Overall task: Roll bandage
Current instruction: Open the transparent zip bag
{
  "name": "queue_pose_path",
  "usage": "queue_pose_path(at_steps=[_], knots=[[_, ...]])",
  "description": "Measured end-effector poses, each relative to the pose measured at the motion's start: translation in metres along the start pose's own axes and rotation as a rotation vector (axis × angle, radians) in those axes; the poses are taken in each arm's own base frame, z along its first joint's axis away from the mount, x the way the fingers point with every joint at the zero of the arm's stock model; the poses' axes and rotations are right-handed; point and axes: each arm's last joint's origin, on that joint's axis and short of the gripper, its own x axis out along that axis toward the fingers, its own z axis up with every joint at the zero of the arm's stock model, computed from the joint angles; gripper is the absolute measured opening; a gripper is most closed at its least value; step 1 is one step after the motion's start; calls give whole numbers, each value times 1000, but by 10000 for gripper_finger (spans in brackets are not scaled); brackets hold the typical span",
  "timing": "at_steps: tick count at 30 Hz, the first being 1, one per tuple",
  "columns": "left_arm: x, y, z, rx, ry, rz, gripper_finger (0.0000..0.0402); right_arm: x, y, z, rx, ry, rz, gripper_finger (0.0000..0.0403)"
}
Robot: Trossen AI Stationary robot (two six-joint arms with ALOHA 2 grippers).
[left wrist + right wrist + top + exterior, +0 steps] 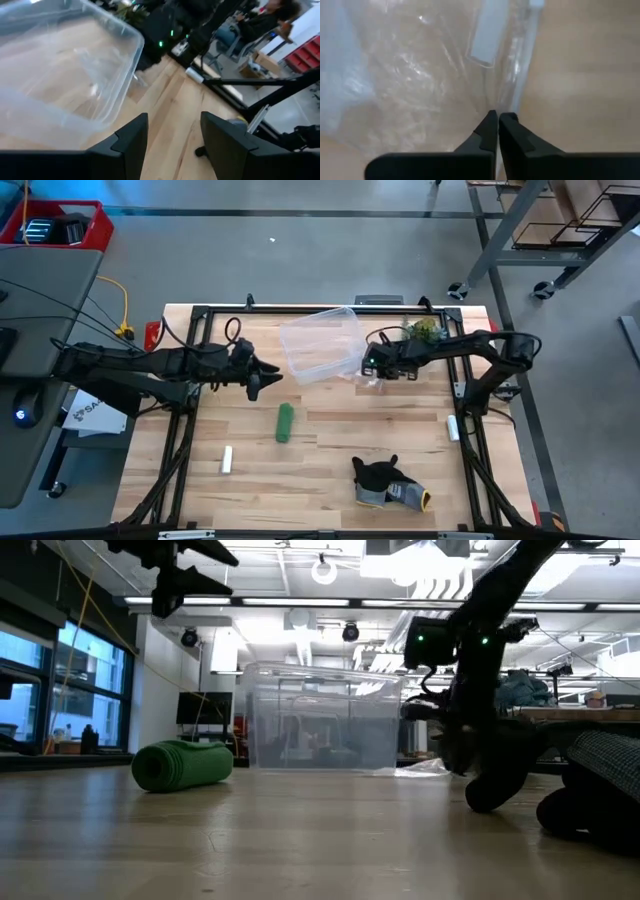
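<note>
The bandage (285, 422) is a small bright green roll lying on its side on the wooden table (330, 450), near the middle; the low view shows the bandage (182, 764) at the left. No gripper touches it. My left gripper (264, 377) hangs open above the table, left of a clear plastic box (322, 343), with nothing between its fingers (131, 140). My right gripper (376, 373) points down at the box's right side. It is shut on a crinkled clear plastic bag (420, 80). My right gripper pinches the clear bag near its edge (506, 102) between its two fingertips, coming from above and pointing down. The bag lies slack on the table beside the box. Whether one layer or several is caught does not show.
A dark grey glove (390, 483) lies near the front edge. A small white cylinder (227, 460) lies at the front left. A second white piece (452, 427) sits by the right frame rail. Something green (424, 330) sits at the back right. Bare wood surrounds the green roll.
</note>
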Motion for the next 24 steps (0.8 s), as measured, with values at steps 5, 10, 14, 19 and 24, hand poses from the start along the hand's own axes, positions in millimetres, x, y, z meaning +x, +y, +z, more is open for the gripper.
queue_pose_path(at_steps=[5,10,14,19,24], knots=[[0,-2,3,31,-32,-19,179,-39,-8,-15,-108,-6,-58,0],[0,-1,0,58,11,-22,179,-92,-23,-28,-192,-72,-75,0],[0,1,-3,125,41,-11,179,-133,-38,-32,-201,-130,-69,0],[0,2,-2,139,38,-7,179,-157,-46,-33,-116,-149,-24,0],[0,2,-2,140,41,-6,179,-133,-41,-39,-33,-106,6,2]])
